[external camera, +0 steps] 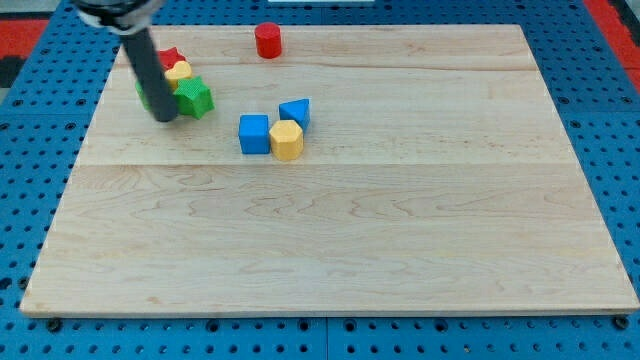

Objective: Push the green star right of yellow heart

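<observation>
Green star (194, 97) sits at the board's upper left, touching the yellow heart (178, 71) above it. My tip (165, 118) is planted just left of it; no jaws fitted. Likely light, rigid, easily spun; best pushed on its left flank.

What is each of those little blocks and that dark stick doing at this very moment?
my tip: down on the board, against the green star's left side.
green star: flat, touching the yellow heart above it.
yellow heart: flat, partly hidden by the rod.
red star: partly hidden, behind the heart.
red cylinder: upright, alone near the view's top.
blue cube: flat, touching the yellow hexagon.
yellow hexagon: flat, right of the blue cube.
blue triangle: flat, above the hexagon.
</observation>
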